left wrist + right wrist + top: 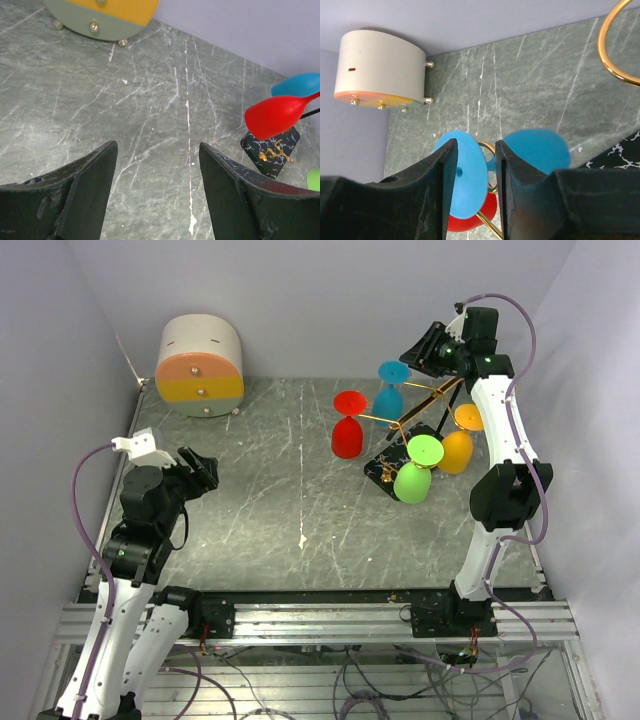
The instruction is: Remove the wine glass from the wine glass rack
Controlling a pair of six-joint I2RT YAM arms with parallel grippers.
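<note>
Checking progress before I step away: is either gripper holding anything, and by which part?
Nothing is held. The left gripper is open and empty; the right gripper is open, short of the blue wine glass.

The grey marbled desk carries two things. A rounded drawer box sits at eleven o'clock. The wine glass rack stands at two o'clock.

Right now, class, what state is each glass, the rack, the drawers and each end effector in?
Red plastic wine glass: hanging upside down.
Blue plastic wine glass: hanging upside down.
Orange plastic wine glass: hanging upside down.
Green plastic wine glass: hanging upside down.
Gold wire wine glass rack: standing, loaded.
White rounded drawer chest: drawers shut.
Left end effector: open, empty.
Right end effector: open, empty.
</note>
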